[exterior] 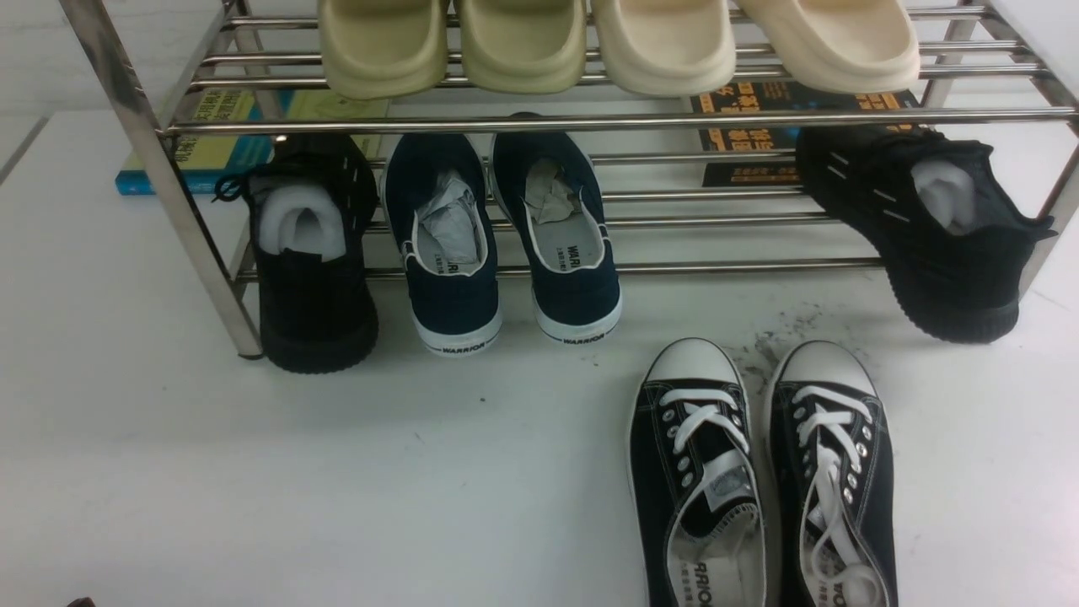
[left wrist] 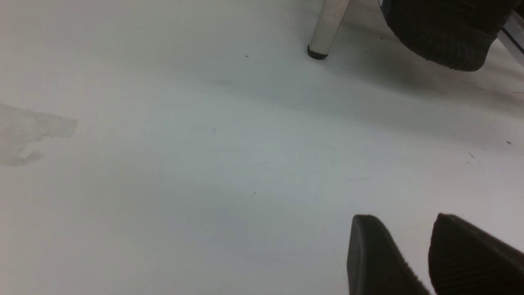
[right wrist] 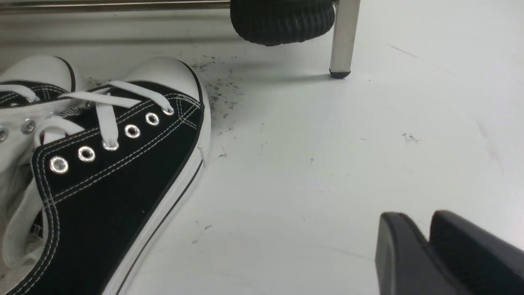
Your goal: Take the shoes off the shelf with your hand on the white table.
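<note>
The shoes, black canvas sneakers with white laces and toe caps, stand side by side on the white table [exterior: 253,472] in front of the shelf [exterior: 590,122], one [exterior: 695,472] left of the other [exterior: 834,472]. In the right wrist view a sneaker [right wrist: 114,176] lies beside my right gripper [right wrist: 418,213], apart from it. That gripper's fingertips are slightly parted, with nothing between them. My left gripper [left wrist: 405,216] hovers over bare table with a clear gap between its fingers and holds nothing. Neither gripper shows in the front view.
Black knit shoes [exterior: 312,253] [exterior: 936,228] and navy slip-ons [exterior: 451,244] [exterior: 565,236] sit on the lower tier. Cream slippers [exterior: 523,42] fill the upper tier. Books [exterior: 211,143] [exterior: 759,126] lie behind. Shelf legs [left wrist: 327,28] [right wrist: 344,37] stand near each gripper. Dark scuffs [exterior: 775,337] mark the table.
</note>
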`<state>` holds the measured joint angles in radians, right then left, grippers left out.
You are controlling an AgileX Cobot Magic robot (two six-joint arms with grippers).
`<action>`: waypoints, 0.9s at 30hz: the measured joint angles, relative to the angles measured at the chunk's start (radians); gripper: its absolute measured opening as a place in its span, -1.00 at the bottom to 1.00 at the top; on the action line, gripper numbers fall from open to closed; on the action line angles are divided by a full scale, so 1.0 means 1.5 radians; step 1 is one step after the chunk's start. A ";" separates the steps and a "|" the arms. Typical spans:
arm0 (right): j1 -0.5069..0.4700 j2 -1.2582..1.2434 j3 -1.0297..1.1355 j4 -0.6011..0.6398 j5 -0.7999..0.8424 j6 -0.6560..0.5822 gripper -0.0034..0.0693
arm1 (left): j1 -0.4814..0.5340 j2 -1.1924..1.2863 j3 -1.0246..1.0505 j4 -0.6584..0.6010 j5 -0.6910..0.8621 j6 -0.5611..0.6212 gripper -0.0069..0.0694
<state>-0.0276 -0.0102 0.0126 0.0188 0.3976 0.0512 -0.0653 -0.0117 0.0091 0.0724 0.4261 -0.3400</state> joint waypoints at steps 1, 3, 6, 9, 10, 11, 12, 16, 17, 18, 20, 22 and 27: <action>0.000 0.000 0.000 0.000 -0.001 0.000 -0.54 | 0.000 0.000 0.000 0.000 0.000 0.000 -0.19; 0.000 0.000 0.000 0.000 -0.001 0.000 -0.54 | 0.000 0.000 0.000 0.000 0.000 0.000 -0.19; 0.000 0.000 0.000 0.000 -0.001 0.000 -0.54 | 0.000 0.000 0.000 0.000 0.000 0.000 -0.19; 0.000 0.000 0.000 0.000 -0.001 0.000 -0.53 | 0.000 0.000 0.000 0.000 0.000 0.000 -0.19; 0.000 0.000 0.000 0.000 -0.001 0.000 -0.52 | 0.000 0.000 0.000 0.000 0.000 0.000 -0.19; 0.000 0.000 0.000 0.000 -0.001 0.000 -0.51 | 0.000 0.000 0.000 0.000 0.000 0.000 -0.19; 0.000 0.000 0.000 0.000 -0.001 0.000 -0.51 | 0.000 0.000 0.000 0.000 0.000 0.000 -0.19; 0.000 0.000 0.000 0.000 -0.001 0.000 -0.50 | 0.000 0.000 0.000 0.000 0.000 0.000 -0.19; 0.000 0.000 0.000 0.000 -0.001 0.000 -0.49 | 0.000 0.000 0.000 0.000 0.000 0.000 -0.19; 0.000 0.000 0.000 0.000 -0.001 0.000 -0.49 | 0.000 0.000 0.000 0.000 0.000 0.000 -0.19; 0.000 0.000 0.000 0.000 -0.001 0.000 -0.49 | 0.000 0.000 0.000 0.000 0.000 0.000 -0.19; 0.000 0.000 0.000 0.000 -0.001 0.000 -0.48 | 0.000 0.000 0.000 0.000 0.000 0.000 -0.19; 0.000 0.000 0.000 0.000 -0.001 0.000 -0.46 | 0.000 0.000 0.000 0.000 0.000 0.000 -0.19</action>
<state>-0.0276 -0.0102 0.0126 0.0188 0.3966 0.0512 -0.0653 -0.0117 0.0091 0.0724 0.4261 -0.3400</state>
